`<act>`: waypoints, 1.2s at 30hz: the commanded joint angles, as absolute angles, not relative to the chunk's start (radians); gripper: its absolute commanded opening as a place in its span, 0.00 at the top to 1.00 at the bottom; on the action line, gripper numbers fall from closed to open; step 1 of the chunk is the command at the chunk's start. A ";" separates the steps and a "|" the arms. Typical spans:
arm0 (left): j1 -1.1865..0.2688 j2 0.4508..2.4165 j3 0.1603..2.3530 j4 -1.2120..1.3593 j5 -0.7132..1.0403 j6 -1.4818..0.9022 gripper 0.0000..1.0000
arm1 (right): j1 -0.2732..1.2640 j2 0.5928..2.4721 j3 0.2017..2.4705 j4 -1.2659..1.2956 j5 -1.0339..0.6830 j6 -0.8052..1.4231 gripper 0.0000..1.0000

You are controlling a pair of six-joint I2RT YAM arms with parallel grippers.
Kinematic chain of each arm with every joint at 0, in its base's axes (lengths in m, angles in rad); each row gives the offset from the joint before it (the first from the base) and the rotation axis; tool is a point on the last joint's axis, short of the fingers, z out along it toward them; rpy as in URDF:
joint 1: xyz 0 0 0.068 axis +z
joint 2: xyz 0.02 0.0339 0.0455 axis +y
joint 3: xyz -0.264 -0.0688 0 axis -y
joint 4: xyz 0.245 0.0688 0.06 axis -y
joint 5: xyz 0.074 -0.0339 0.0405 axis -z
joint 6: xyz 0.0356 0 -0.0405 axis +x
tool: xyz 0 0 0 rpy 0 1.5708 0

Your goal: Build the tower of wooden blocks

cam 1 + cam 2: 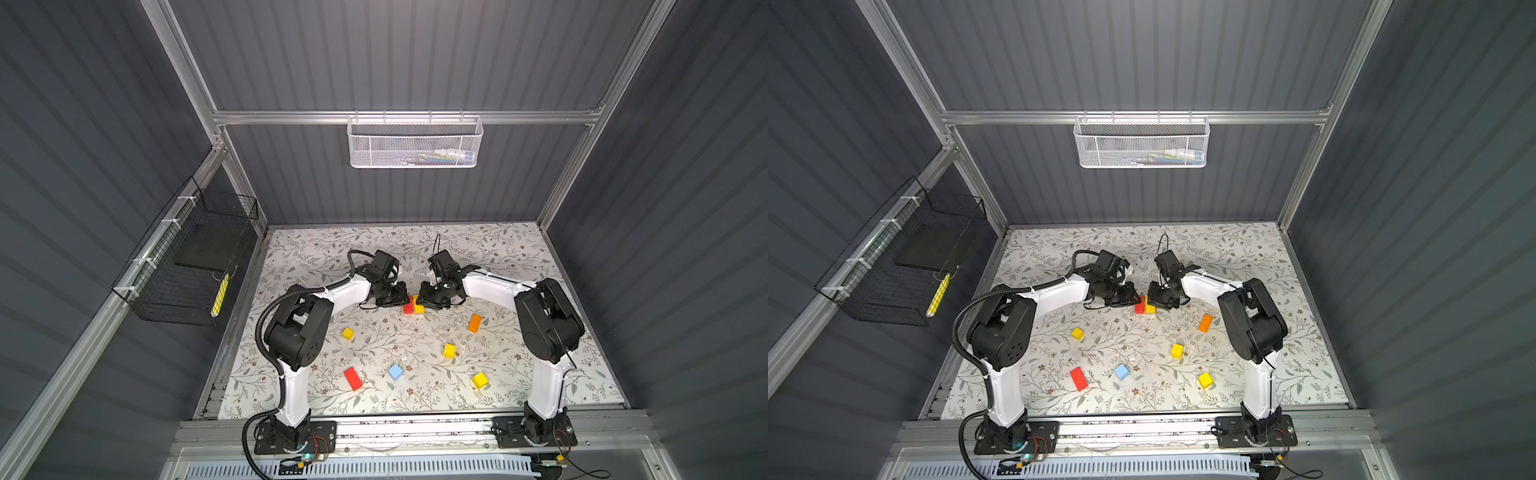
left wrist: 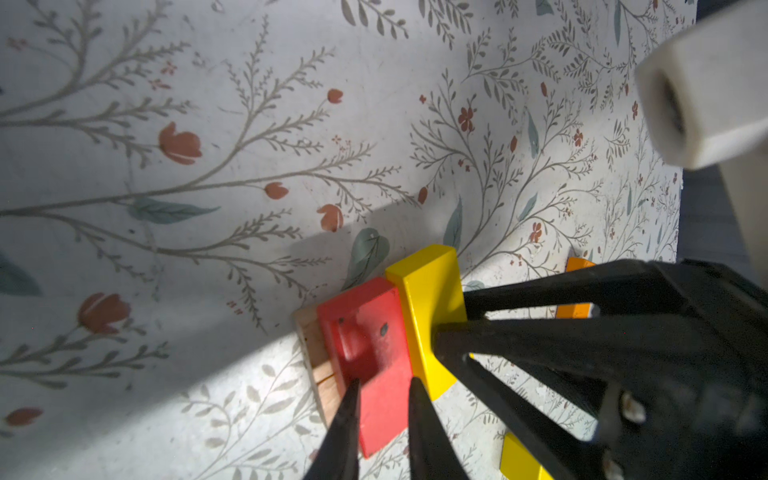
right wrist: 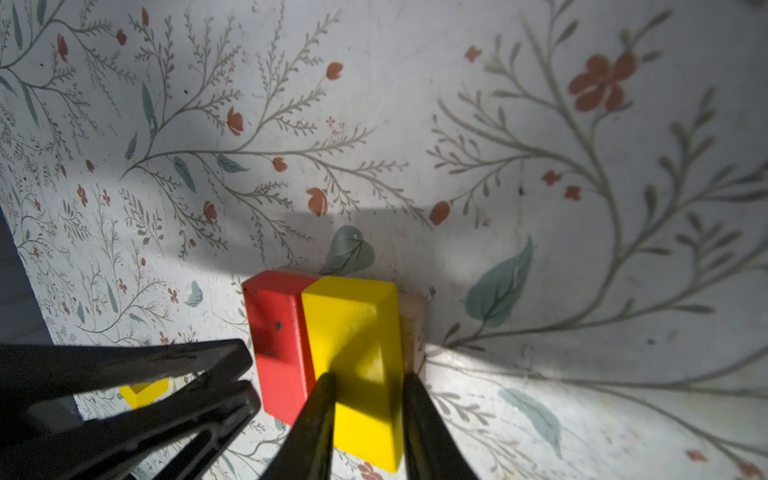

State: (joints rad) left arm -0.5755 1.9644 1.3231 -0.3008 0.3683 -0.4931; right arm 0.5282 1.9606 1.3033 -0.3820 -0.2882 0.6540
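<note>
Center of the counter (image 1: 386,336): left fingers (image 2: 343,436) pinch the red brick (image 2: 370,353), right fingers (image 3: 316,424) straddle the yellow brick (image 3: 353,328), can't tell if gripping.

Tan brick (image 2: 314,353) mostly hidden under red brick (image 2: 370,361).

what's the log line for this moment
left gripper: shut on red brick | right gripper: astride yellow brick, grip unclear | bricks: side by side on tan bricks

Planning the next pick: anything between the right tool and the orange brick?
Nothing visible. Only bare mat lies between the orange brick and the right tool, which straddles the yellow brick.
</note>
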 commanded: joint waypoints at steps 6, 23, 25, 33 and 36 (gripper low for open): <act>-0.581 1.991 1.353 -0.316 0.377 -0.495 0.79 | 0.529 1.959 1.322 -0.409 -0.281 0.656 0.72; -0.581 1.990 1.353 -0.319 0.371 -0.497 0.79 | 0.535 1.959 1.324 -0.416 -0.282 0.660 0.76; -0.581 1.991 1.356 -0.319 0.371 -0.497 0.79 | 0.534 1.958 1.323 -0.417 -0.282 0.660 0.76; -0.581 1.995 1.360 -0.321 0.367 -0.497 0.80 | 0.538 1.954 1.320 -0.417 -0.278 0.663 0.76; -0.581 1.997 1.364 -0.322 0.365 -0.497 0.80 | 0.538 1.953 1.317 -0.417 -0.278 0.664 0.76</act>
